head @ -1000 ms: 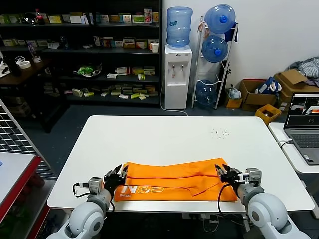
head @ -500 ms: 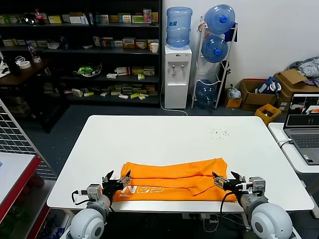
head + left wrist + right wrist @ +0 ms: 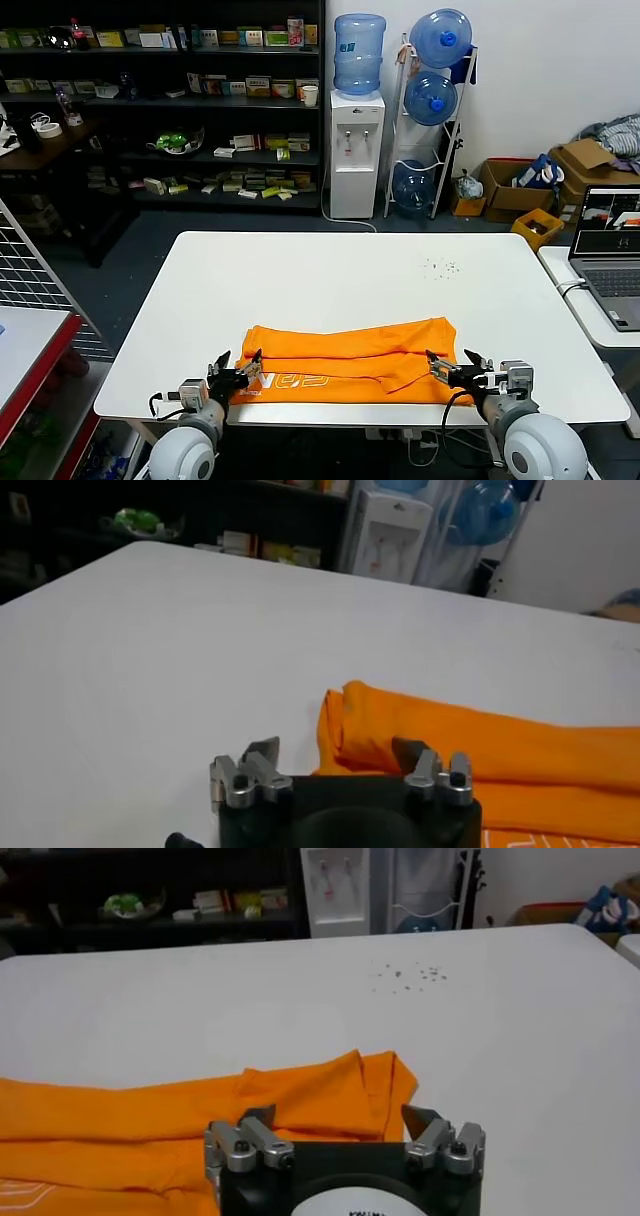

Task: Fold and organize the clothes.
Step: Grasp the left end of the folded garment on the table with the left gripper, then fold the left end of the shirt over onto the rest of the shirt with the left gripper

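The T-shirt lies on the table, along its near edge. At the shirt's left end sits the left gripper, at its right end the right gripper. A laptop stands well right of the shirt.

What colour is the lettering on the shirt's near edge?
White, printed on the orange T-shirt; it shows best in the head view.

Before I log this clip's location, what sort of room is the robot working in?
Probably an office storeroom or lab: dark shelves stocked with small boxed goods, a water dispenser beside spare water jugs, and a laptop on a side desk.
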You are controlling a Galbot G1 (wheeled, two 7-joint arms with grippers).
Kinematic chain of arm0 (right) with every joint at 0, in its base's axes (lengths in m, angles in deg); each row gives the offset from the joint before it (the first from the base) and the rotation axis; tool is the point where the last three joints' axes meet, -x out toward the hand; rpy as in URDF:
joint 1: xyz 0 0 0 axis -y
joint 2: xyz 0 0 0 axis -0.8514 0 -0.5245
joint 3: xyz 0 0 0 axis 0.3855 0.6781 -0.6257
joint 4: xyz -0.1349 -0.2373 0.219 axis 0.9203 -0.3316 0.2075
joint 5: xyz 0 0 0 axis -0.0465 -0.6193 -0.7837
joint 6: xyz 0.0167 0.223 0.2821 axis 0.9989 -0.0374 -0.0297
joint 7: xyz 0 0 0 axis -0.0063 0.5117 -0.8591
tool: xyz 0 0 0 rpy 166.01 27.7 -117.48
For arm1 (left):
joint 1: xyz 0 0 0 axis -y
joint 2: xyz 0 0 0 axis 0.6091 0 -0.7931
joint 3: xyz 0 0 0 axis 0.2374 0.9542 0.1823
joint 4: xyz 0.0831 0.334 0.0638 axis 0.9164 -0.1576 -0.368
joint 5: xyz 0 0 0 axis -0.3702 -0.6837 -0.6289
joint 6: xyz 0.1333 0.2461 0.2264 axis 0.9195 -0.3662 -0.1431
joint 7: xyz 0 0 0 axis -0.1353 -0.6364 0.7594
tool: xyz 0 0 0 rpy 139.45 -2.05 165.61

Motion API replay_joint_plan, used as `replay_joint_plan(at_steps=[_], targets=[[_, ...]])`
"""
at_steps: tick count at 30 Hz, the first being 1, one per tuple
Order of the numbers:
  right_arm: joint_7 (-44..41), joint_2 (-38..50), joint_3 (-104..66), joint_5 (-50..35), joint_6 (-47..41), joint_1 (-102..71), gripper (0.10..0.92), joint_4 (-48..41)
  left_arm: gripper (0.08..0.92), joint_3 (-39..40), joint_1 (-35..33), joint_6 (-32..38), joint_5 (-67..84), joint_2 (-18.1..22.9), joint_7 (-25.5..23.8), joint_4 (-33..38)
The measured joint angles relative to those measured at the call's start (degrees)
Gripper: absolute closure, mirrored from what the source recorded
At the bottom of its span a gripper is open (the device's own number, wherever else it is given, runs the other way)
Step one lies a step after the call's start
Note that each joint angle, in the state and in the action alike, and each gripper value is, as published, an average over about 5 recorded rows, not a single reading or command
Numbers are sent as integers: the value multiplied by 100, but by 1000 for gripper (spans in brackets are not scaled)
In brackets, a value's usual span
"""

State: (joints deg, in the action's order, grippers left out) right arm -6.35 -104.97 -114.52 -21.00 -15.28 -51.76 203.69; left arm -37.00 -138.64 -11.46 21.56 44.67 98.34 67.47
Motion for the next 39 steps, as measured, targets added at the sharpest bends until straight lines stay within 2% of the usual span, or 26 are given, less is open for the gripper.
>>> replay_joint_plan(at_steps=[19, 30, 39], targets=[[-2, -49, -11, -73, 25, 19, 203, -59, 870, 88, -50, 280, -58, 173, -16, -50], [9, -110, 34, -72, 46, 113, 203, -61, 885, -29, 19, 147, 35, -28, 147, 329], [16, -191, 143, -28, 83, 250, 203, -95, 885, -395, -65, -105, 430, -846, 258, 607]])
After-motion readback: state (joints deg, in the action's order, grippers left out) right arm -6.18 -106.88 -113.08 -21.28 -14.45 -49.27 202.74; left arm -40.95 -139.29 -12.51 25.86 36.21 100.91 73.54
